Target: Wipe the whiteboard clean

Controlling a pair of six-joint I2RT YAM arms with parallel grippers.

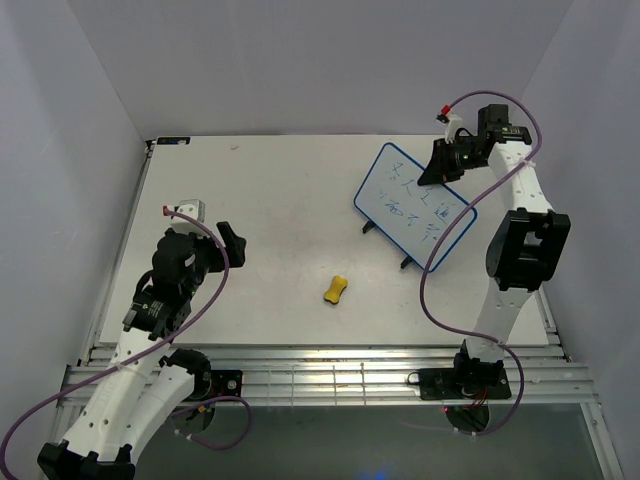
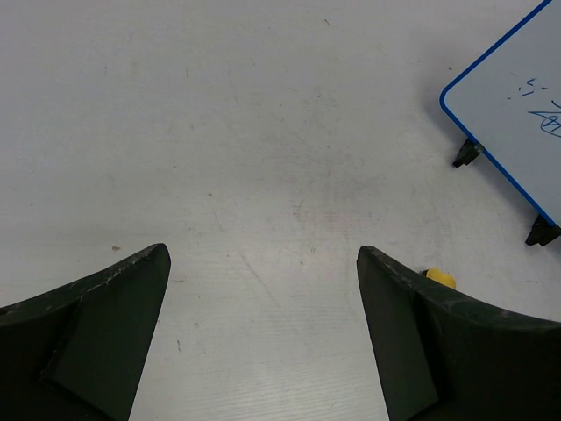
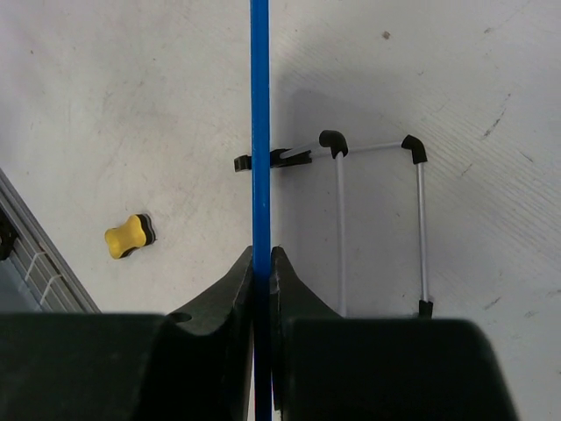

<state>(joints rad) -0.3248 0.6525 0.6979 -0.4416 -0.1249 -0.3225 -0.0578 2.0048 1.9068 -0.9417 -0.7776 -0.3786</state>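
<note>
The whiteboard [image 1: 415, 205], white with a blue rim and blue scribbles, stands on black feet at the right back of the table. My right gripper [image 1: 440, 165] is shut on its top edge; in the right wrist view the jaws [image 3: 261, 254] pinch the blue rim [image 3: 259, 105] edge-on. The yellow peanut-shaped eraser [image 1: 336, 289] lies on the table centre, also in the right wrist view [image 3: 130, 237]. My left gripper [image 1: 232, 243] is open and empty at the left, well apart from the eraser. In the left wrist view the board's corner [image 2: 513, 105] shows top right and a sliver of eraser [image 2: 441, 279] behind the right finger.
The board's wire stand [image 3: 379, 219] with black feet shows behind the rim. A metal rail [image 1: 320, 375] runs along the table's near edge. White walls enclose the left, back and right sides.
</note>
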